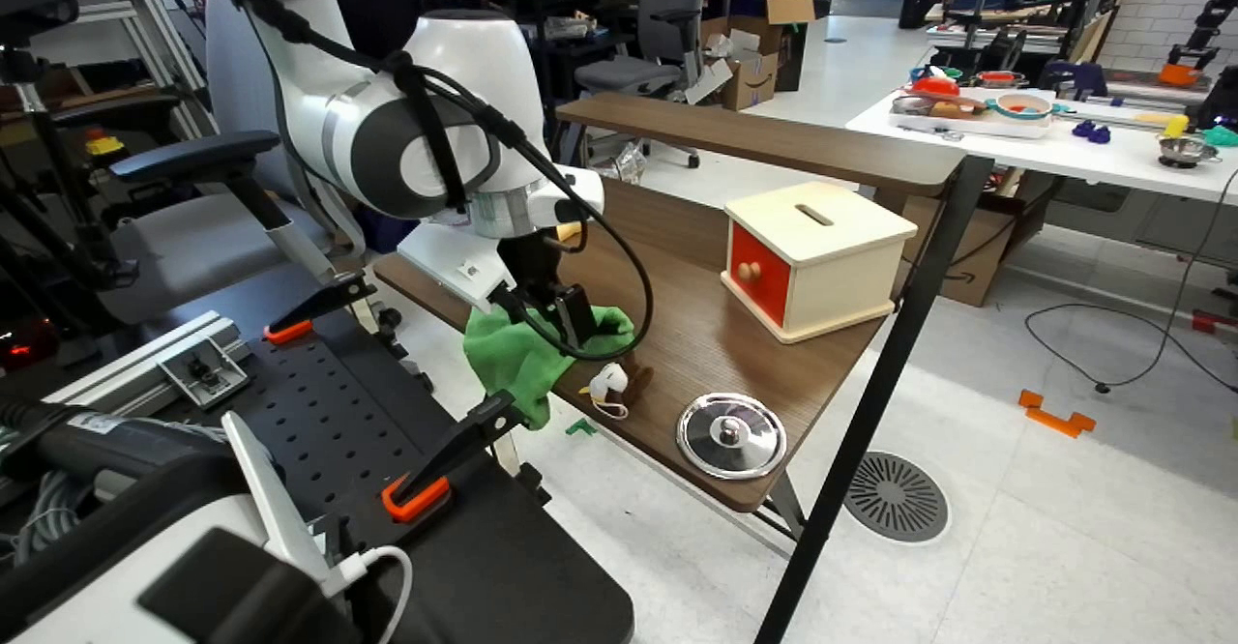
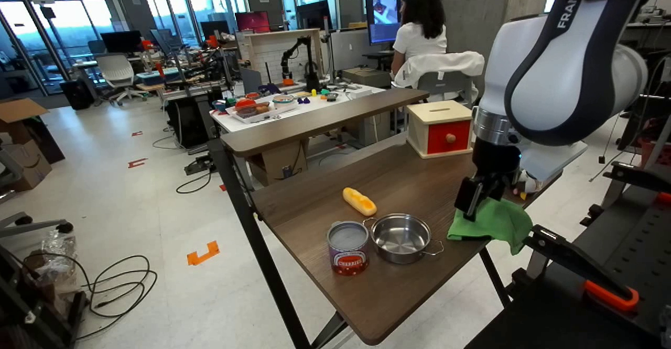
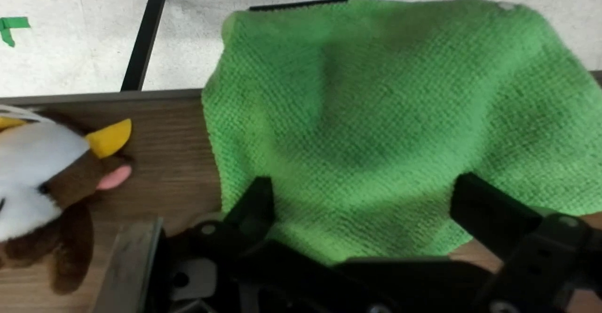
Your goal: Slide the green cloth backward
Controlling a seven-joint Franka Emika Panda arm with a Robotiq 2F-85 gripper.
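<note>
The green cloth [image 1: 517,359] lies rumpled on the edge of the brown table, and part of it hangs over that edge. It also shows in an exterior view [image 2: 498,220] and fills the middle of the wrist view [image 3: 376,115]. My gripper [image 3: 363,188] is open, with its two fingers wide apart. The fingertips are down at the cloth, and the cloth spreads below and between them. In both exterior views the gripper [image 2: 474,210] points down onto the cloth. I cannot tell how firmly the fingertips press on it.
A plush toy [image 3: 28,176] lies close beside the cloth. A metal lid [image 1: 732,436] and a wooden box with a red front [image 1: 817,257] stand farther along the table [image 2: 309,181]. A pot [image 2: 401,239], a can [image 2: 348,249] and a bread roll [image 2: 359,201] stand toward the opposite end.
</note>
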